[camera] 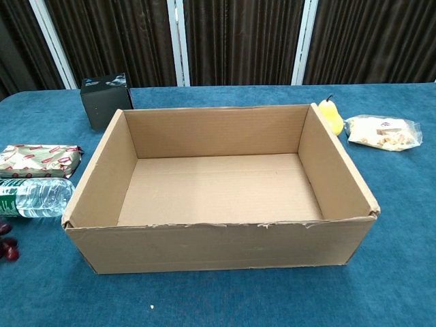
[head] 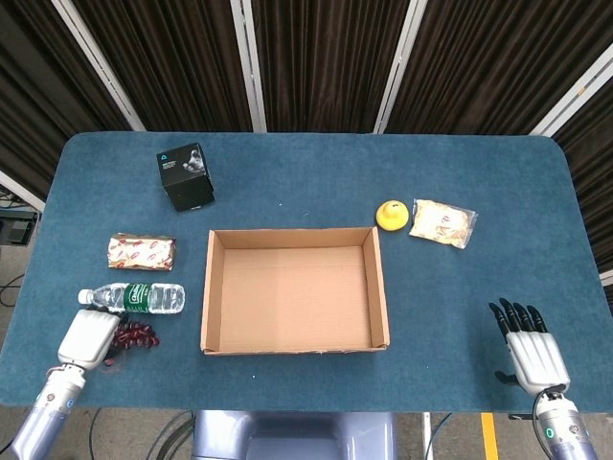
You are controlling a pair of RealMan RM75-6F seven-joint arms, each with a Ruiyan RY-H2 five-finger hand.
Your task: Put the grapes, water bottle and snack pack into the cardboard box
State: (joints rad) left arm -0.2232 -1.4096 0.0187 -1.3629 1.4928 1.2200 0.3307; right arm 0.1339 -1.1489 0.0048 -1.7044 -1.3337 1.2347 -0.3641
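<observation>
The dark red grapes (head: 140, 334) lie at the table's front left, and only their edge shows in the chest view (camera: 8, 249). My left hand (head: 88, 337) sits over their left end with its fingers curled down around them. Just behind lies the water bottle (head: 132, 298) on its side (camera: 30, 197), then a red and gold snack pack (head: 142, 252) (camera: 39, 160). The open cardboard box (head: 206, 287) stands empty in the middle (camera: 218, 242). My right hand (head: 534, 355) hovers at the front right, fingers straight and apart, holding nothing.
A black cube-shaped box (head: 185, 176) stands at the back left (camera: 105, 99). A yellow pear (head: 392, 214) and a clear bag of pale snacks (head: 442, 222) lie right of the cardboard box (camera: 381, 132). Blue cloth covers the table.
</observation>
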